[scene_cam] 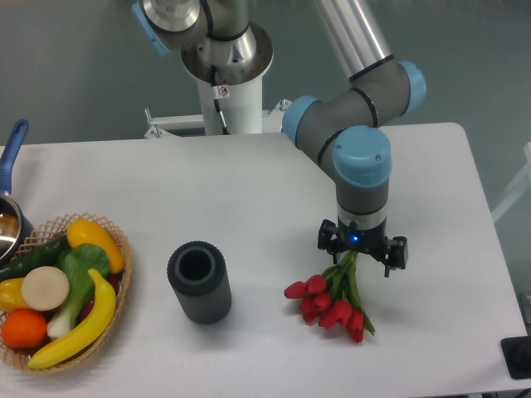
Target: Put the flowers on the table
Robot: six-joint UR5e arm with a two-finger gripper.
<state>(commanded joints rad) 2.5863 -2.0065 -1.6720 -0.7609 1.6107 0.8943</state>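
Note:
The flowers [328, 304], a small bunch of red tulip buds with green stems and leaves, lie on the white table [249, 191] at the front right. Their buds point toward the front edge, and the stems run back up under the gripper. My gripper [361, 259] points straight down over the stem ends, low above the tabletop. Its black fingers [399, 254] stand spread to either side of the stems, so it looks open. The fingertips themselves are visible below the gripper body.
A dark grey ribbed cylindrical vase [198, 281] stands upright left of the flowers. A round wicker basket [116, 278] of toy fruit and vegetables sits at the front left. A pot with a blue handle [12, 153] is at the left edge. The robot base [224, 91] stands at the back.

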